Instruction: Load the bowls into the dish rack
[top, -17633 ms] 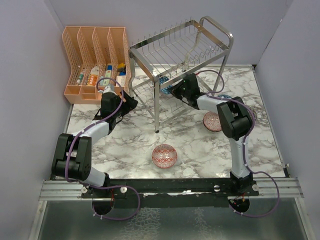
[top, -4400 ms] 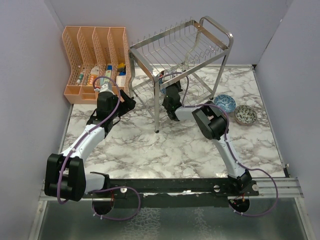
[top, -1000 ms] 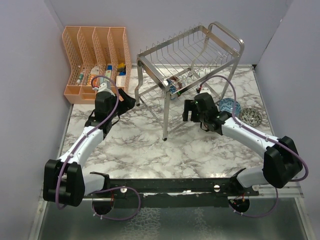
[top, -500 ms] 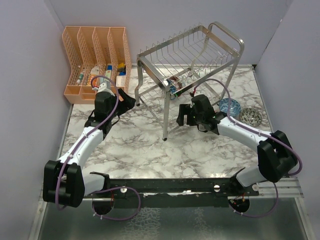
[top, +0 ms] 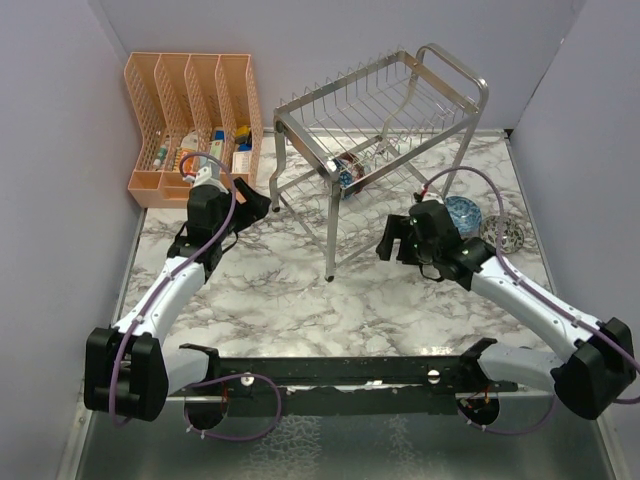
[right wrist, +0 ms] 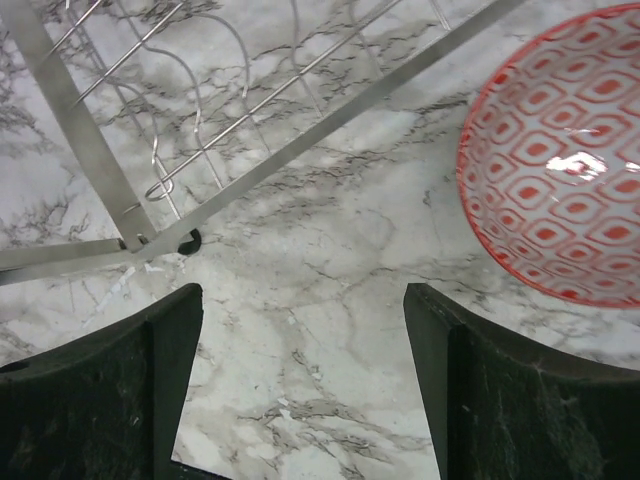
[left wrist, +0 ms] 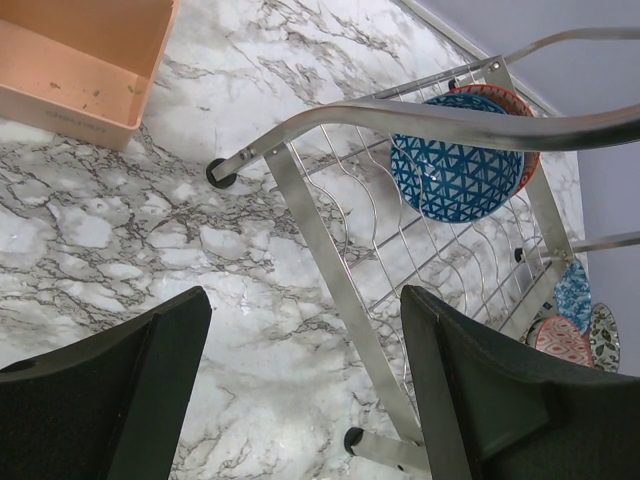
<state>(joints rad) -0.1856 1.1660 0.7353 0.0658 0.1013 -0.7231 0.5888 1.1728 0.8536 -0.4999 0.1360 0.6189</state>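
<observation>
My right gripper point(right wrist: 300, 296): fingers apart, gripping nothing, hovering above marble table point(right wrist: 330, 330). Red-pink bowl point(right wrist: 560, 170) lying rim-up ahead-right of my fingertips, outside dish rack point(right wrist: 330, 115). I am judging right arm nearer than left.

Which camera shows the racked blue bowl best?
Left wrist: the blue bowl shows large and sharp, on edge in the rack. The top view shows it tiny through the rack; the right wrist view misses it.

On the bench point(top: 270, 300), the dish rack point(top: 372, 98) stands back-centre, the organiser point(top: 190, 110) to its left in the rear corner, two bowls point(left wrist: 455, 150) on edge in the rack's lower tier, and three more bowls point(left wrist: 575, 325) clustered on the bench just right of the rack.
</observation>
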